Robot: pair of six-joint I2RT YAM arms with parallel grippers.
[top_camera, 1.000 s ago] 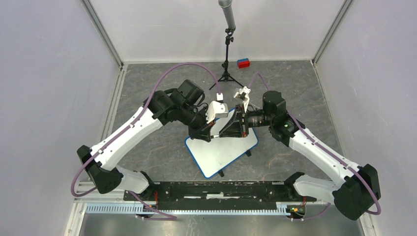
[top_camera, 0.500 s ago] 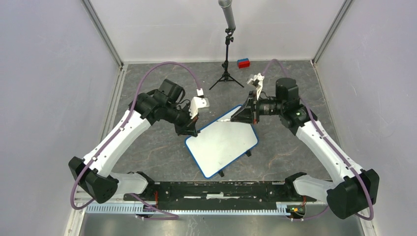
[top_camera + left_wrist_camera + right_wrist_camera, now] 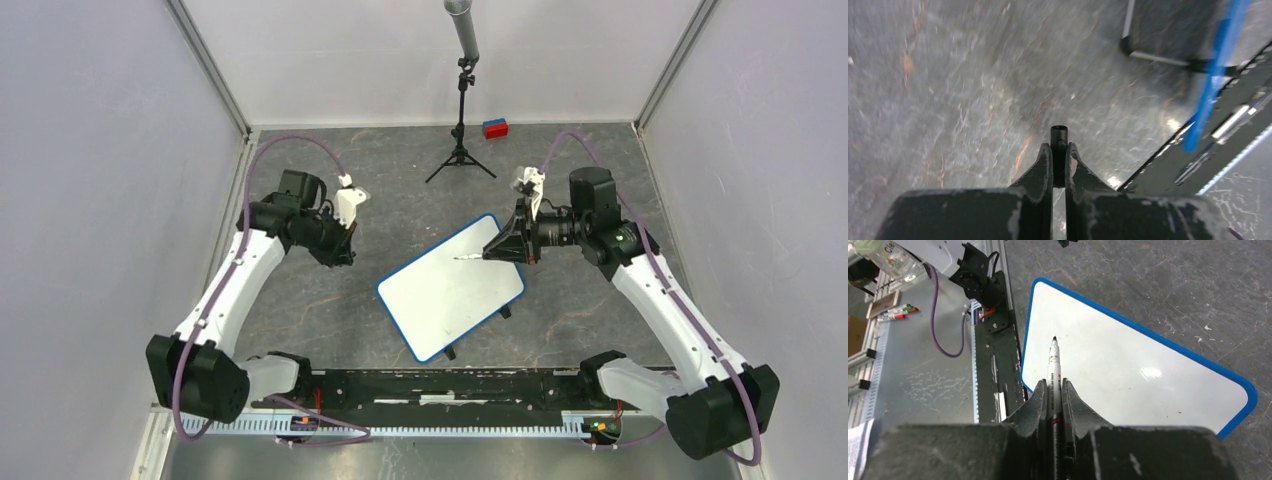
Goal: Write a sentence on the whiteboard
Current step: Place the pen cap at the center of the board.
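The whiteboard lies tilted at the table's middle, blue-rimmed and blank; no sentence shows on it. It also shows in the right wrist view, and its blue rim shows in the left wrist view. My right gripper is shut on a white marker, uncapped, its black tip above the board's far part. My left gripper is shut on a small black marker cap, over bare floor to the left of the board.
A black tripod stand with a grey tube stands at the back middle, a red-and-blue block beside it. A black rail runs along the near edge. Spare markers lie beyond it. Walls close both sides.
The two grippers were together over the board's left part; they have pulled apart. My left gripper has moved far left with the cap. My right gripper has drawn back right with the marker.
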